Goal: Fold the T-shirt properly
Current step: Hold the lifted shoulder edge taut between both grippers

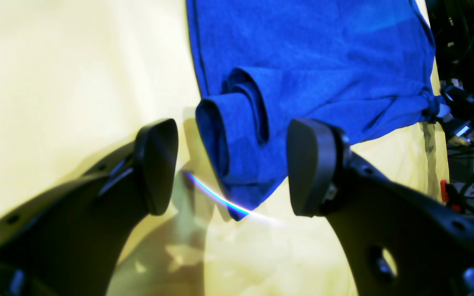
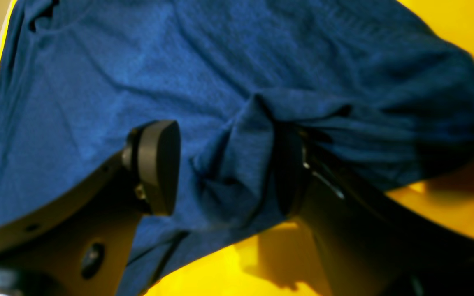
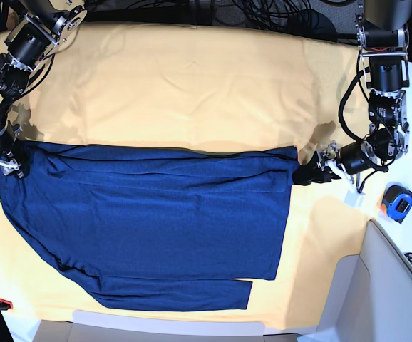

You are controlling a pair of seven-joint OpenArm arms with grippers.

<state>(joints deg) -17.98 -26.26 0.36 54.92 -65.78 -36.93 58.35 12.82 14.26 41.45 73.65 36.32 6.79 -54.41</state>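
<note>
- The yellow cloth covers the whole table in your base view, lying mostly flat with soft creases; its far half is bare.
- The T-shirt lies spread on the near half of that cloth, dark navy, folded over on itself so that a long straight fold line runs across its far edge. One narrower strip sticks out along the near edge, towards you.
- Your left arm comes down on the right side of the base view, bending in towards the shirt's far right corner.
- Your right arm comes down on the left side of that view and ends at the shirt's far left corner.
- Your left gripper is released: in its wrist view the two black fingers stand wide apart, and a rolled, bunched corner of the shirt lies loose between them on the yellow cloth, with a clear gap to each pad.
- Your right gripper also has its jaws parted. In its wrist view a raised pucker of blue fabric stands between them; the left pad is clear of it, while the fabric drapes against the right pad, partly hiding it. Nothing is pinched.
- A blue and black tape measure sits off the cloth on the white surface at the right edge of the base view, just beside your left arm's wrist.
</note>
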